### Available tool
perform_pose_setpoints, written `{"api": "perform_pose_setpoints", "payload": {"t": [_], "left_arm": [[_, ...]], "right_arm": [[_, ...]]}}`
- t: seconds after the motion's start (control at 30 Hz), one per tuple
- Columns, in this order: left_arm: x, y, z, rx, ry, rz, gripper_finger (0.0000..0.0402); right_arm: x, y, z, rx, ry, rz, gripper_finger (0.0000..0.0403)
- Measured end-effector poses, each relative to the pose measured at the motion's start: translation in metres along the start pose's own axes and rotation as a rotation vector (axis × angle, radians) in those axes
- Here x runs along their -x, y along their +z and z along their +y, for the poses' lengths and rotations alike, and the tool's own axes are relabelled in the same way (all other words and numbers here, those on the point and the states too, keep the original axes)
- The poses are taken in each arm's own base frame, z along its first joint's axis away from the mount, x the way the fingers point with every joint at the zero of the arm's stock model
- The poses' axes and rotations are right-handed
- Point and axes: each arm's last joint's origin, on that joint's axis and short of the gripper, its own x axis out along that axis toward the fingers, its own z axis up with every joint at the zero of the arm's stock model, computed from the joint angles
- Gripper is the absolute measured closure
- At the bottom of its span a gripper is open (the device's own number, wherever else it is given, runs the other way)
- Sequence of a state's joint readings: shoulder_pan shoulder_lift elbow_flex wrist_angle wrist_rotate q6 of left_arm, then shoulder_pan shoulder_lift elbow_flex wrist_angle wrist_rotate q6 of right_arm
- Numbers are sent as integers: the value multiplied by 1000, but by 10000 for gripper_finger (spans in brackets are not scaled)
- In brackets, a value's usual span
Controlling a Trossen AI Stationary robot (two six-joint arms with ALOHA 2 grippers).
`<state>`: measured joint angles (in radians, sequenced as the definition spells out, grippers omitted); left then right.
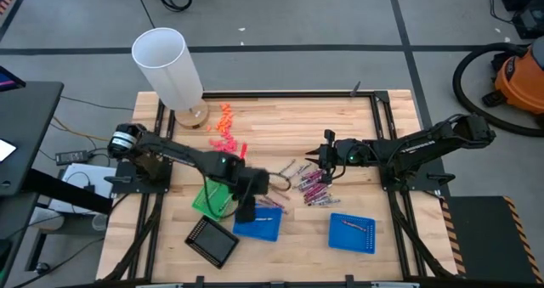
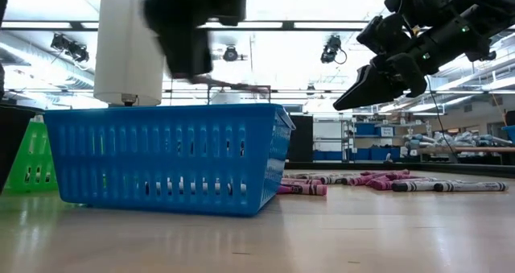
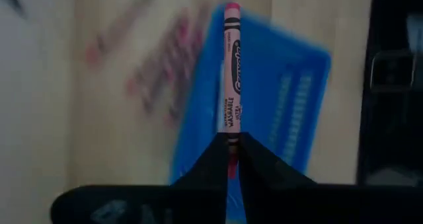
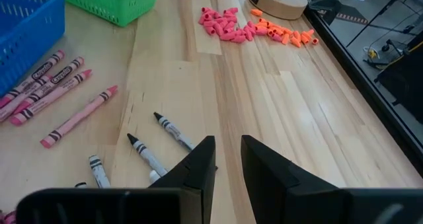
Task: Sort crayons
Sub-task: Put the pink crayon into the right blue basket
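Ribbed blue plastic basket [image 2: 165, 156], paper-wrapped crayons [image 2: 366, 179]

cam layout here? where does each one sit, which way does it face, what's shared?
High: overhead, slanting down; both dark arms, wooden table.
Low: tabletop level, facing blue slotted plastic basket; both arms overhead.
Left wrist: left gripper shut on pinkish-red paper-wrapped crayon, over basket.
Right wrist: right gripper open above loose crayons.
Shared: basket in all four.

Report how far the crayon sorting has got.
Done: at least one crayon lies in the right-hand blue tray. In hand: the left gripper is shut on a pinkish-red crayon, held over the other blue tray. Left: the pile of crayons on the table, plus grey ones below the right gripper, which holds nothing.
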<state>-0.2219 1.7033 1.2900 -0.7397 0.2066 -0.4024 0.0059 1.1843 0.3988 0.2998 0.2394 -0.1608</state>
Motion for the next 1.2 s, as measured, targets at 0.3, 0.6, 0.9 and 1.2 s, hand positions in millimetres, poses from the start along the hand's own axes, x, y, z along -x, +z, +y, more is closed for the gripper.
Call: {"api": "perform_pose_setpoints", "payload": {"t": [0.3,0.6,0.9,1.2], "left_arm": [[9,-35,-34,141,45,134,383],[20,-54,-31,247,223,219,383],[18,-57,-29,154,313,188,383],[15,-45,-33,26,301,55,383]], "right_arm": [[0,1,0,-10,-2,-5,319],[0,-1,0,-6,-2,10,319],[0,0,-1,11,-35,4,319],[0,0,0,18,-3,-2,319]]}}
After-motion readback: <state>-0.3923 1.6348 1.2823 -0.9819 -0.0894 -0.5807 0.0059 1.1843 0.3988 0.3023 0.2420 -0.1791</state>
